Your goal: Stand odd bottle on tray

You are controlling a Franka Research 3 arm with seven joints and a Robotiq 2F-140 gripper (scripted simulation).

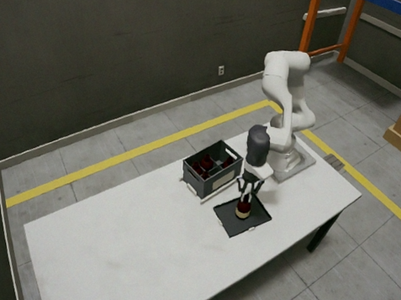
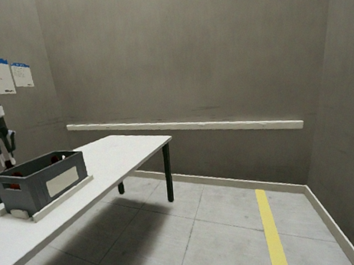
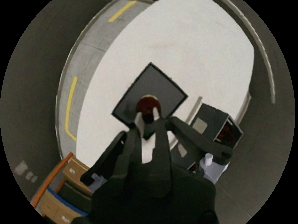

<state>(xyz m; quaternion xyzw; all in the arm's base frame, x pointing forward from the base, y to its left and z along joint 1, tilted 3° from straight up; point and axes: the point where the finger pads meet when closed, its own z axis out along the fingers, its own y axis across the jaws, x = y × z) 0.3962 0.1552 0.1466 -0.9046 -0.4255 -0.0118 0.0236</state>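
Note:
A dark red bottle (image 1: 243,209) (image 3: 145,104) with a cream band at its base stands upright on the dark square tray (image 1: 256,223) (image 3: 169,92). My gripper (image 1: 246,196) (image 2: 6,161) (image 3: 148,115) reaches straight down and is shut on the bottle's neck. The grey crate (image 1: 219,180) (image 2: 42,184) (image 3: 212,120) stands just behind and left of the tray on a white base. Red bottles (image 1: 206,162) still stand in its compartments. In the exterior view the held bottle is mostly hidden behind the crate.
The robot's base (image 1: 293,159) is bolted on the table's far right corner, close behind the tray. The white table (image 1: 127,245) stretches long to the front left. Its right edge is near the tray.

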